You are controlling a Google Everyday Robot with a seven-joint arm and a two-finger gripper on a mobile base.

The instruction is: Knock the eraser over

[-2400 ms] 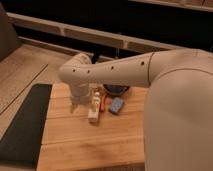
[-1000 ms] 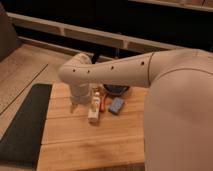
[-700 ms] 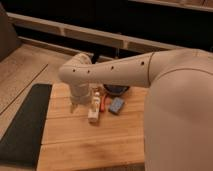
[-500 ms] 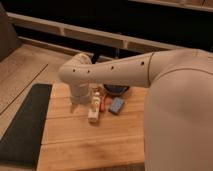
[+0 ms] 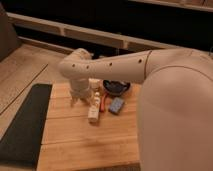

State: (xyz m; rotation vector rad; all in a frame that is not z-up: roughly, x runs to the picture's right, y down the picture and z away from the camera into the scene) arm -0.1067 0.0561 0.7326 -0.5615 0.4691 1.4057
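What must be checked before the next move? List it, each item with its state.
1. Gripper well above the wooden table, left of the objects: ok.
2. Pale block, probably the eraser, in view beside the gripper: ok.
3. Block upright or already down: cannot tell.
4. Gripper touching the block: cannot tell.
5. Free room to the block's right: not ok; red item and blue block sit close.

I count one pale oblong block (image 5: 93,113), one blue rectangular block (image 5: 116,105), one dark round bowl (image 5: 116,87), one pale round jar and one red stick (image 5: 103,103); my one gripper (image 5: 80,101) hangs beside the pale block.
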